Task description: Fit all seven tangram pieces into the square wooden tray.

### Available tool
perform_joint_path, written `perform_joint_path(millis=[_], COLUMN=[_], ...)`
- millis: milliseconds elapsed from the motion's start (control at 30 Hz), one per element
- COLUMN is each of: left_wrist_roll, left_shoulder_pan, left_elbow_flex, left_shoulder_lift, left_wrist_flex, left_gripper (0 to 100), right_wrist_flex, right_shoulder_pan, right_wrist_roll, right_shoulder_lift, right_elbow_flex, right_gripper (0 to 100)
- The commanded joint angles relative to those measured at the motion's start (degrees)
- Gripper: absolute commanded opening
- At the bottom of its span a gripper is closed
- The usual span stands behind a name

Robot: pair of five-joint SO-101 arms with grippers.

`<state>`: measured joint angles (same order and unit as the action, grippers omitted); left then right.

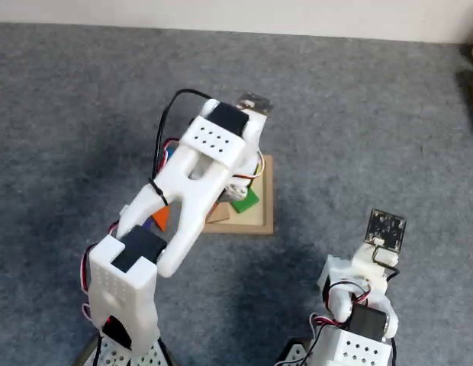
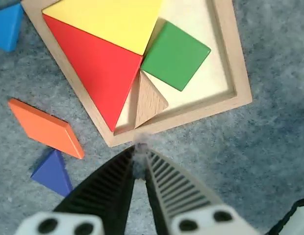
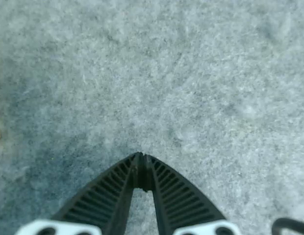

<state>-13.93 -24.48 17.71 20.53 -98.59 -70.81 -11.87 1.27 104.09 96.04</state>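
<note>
Square wooden tray [image 1: 262, 224]: near table centre, holding yellow triangle [image 2: 113, 19], red triangle [image 2: 95, 68], green square [image 2: 175, 55], plain wooden triangle [image 2: 148, 102]. Outside, at tray's 9 o'clock: orange parallelogram [image 2: 46, 128], dark blue triangle [image 2: 53, 171]. Left gripper [image 2: 139, 155]: pinched together, empty, just off a tray corner. Right gripper [image 3: 142, 164]: closed, empty, over carpet [image 3: 191, 73], 4 o'clock from tray
</note>
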Motion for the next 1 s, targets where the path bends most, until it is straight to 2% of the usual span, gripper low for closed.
perform_joint_path(millis=[0, 167, 333, 667, 733, 900, 967], left_wrist_roll=[0.5, 0.5, 0.8, 21.6, 22.7, 22.5, 22.4], left_shoulder_pan=[-1.7, -2.3, -2.3, -2.2, -2.2, -2.3, -2.3], left_elbow_flex=[1.3, -0.1, -6.7, -21.4, -22.5, -24.9, -25.8], left_shoulder_lift=[-4.3, -9.5, -17.2, -17.9, -17.9, -17.8, -17.7], left_wrist_flex=[-0.7, -0.7, 1.0, 12.1, 13.5, 14.1, 15.5], left_gripper=[0, 0, 0, 1, 1, 15, 15], right_wrist_flex=[0.9, 0.9, 0.9, 0.9, 0.9, 0.9, 0.9], right_shoulder_pan=[-0.8, -0.8, -0.8, -0.8, -0.8, -0.8, -0.8], right_wrist_roll=[0.6, 0.7, 0.7, 0.7, 0.7, 0.7, 0.7], right_shoulder_lift=[0.4, 0.4, 0.4, 0.4, 0.4, 0.4, 0.4], right_elbow_flex=[6.6, 6.6, 6.6, 6.6, 6.6, 6.6, 6.6], right_gripper=[0.5, 0.5, 0.5, 0.5, 0.5, 0.5, 0.5])
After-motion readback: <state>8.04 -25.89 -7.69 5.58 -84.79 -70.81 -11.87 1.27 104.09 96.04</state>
